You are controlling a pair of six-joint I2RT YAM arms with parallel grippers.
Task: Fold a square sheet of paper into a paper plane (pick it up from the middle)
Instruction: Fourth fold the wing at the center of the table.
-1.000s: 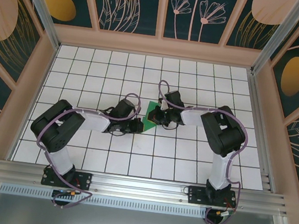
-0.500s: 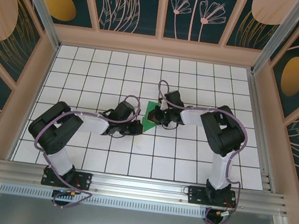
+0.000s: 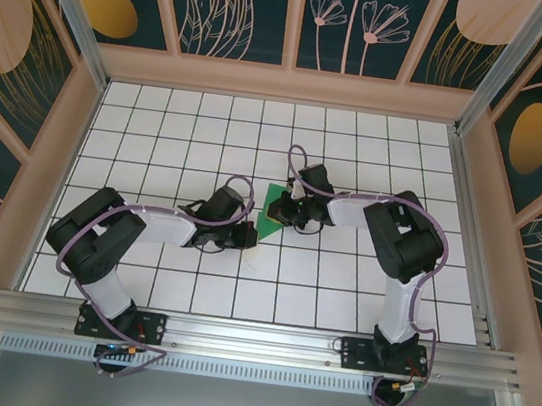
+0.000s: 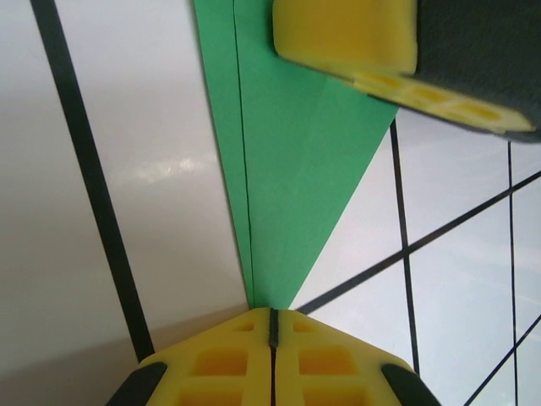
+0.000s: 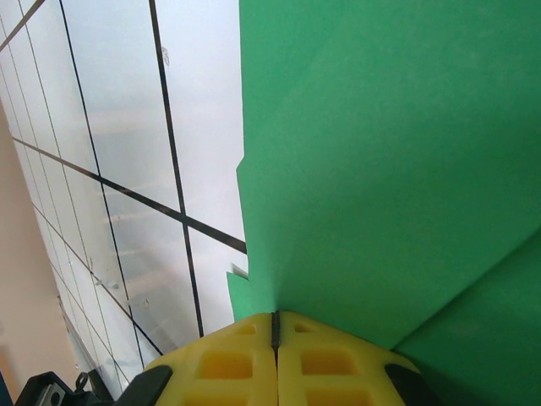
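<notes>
top view high above table (image 3: 342, 274), looking down; wrist views very close, facing table; all share green paper (image 3: 270, 213)

Setting: a robotics lab test cell. Indicators: an enclosed booth with floral printed wall panels (image 3: 238, 7), a white grid-lined tabletop (image 3: 338, 303), aluminium extrusion rails (image 3: 252, 337), and two robot arms bolted at the near edge.

A white table (image 3: 160, 127) ruled with a black grid sits boxed in by a pale wooden frame (image 3: 288, 84). Dark teal wall panels (image 3: 238, 7) painted with peach and gold plant motifs rise on three sides. A ribbed aluminium rail (image 3: 252, 337) runs along the table's near edge.
</notes>
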